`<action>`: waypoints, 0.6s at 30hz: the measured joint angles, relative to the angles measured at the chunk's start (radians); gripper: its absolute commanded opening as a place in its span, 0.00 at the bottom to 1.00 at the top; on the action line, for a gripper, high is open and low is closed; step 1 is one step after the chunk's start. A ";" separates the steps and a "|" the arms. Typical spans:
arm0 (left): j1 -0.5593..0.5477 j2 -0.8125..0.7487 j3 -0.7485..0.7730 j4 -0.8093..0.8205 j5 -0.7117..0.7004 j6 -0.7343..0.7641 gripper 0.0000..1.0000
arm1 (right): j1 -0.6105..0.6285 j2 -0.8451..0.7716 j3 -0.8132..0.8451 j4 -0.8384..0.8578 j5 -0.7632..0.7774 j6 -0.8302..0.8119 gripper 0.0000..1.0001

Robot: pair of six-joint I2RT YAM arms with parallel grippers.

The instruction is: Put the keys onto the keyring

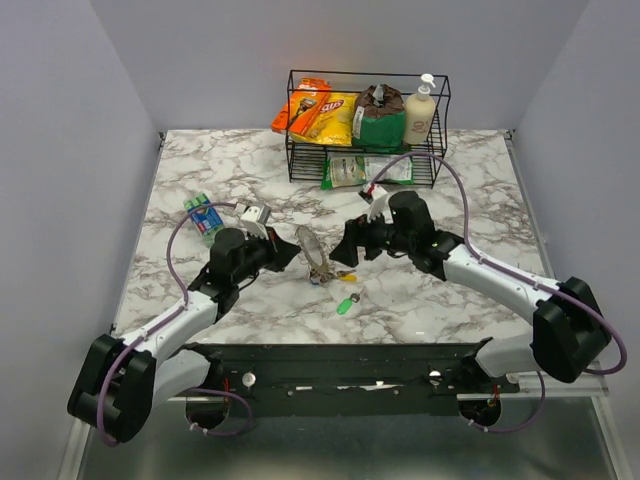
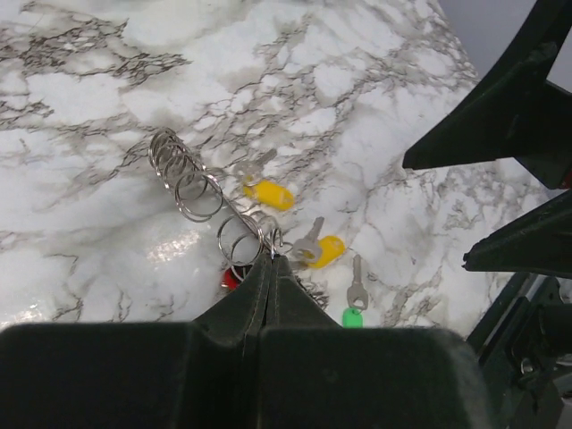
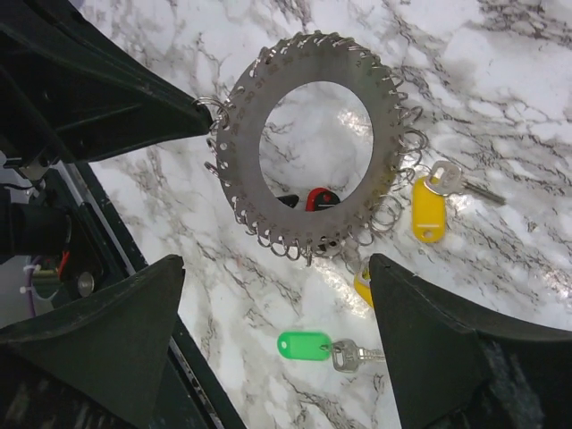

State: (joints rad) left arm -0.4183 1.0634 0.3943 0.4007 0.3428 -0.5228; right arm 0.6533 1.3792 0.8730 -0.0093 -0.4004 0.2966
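The keyring [image 3: 239,152] is a flat silvery metal ring with several small wire loops round its rim. It stands tilted at the table's middle [image 1: 310,250]. My left gripper [image 2: 273,261] is shut on its rim and also shows in the top view [image 1: 292,253]. Two yellow keys [image 2: 269,194] [image 2: 327,249] hang by the ring. A red key head [image 3: 322,198] shows through its hole. A green key [image 3: 308,346] lies loose on the marble, also in the top view [image 1: 347,303]. My right gripper [image 3: 277,313] is open and empty, facing the ring, above the green key [image 1: 346,244].
A black wire basket [image 1: 440,120] at the back holds snack bags and a soap bottle [image 1: 420,110]. A green and blue pack [image 1: 203,217] lies at the left. The table's front edge runs just in front of the green key.
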 measured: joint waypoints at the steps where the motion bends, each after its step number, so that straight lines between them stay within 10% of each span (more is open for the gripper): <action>1: 0.000 -0.006 0.005 -0.003 0.013 0.002 0.00 | 0.000 -0.014 -0.006 0.011 -0.005 -0.003 0.93; 18: -0.018 -0.084 0.117 -0.098 0.198 0.036 0.00 | 0.000 -0.213 -0.071 0.209 -0.123 -0.029 0.90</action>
State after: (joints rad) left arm -0.4362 0.9798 0.5117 0.3031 0.5411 -0.4870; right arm 0.6533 1.1664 0.8021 0.1997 -0.5232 0.2676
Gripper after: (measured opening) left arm 0.009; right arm 0.911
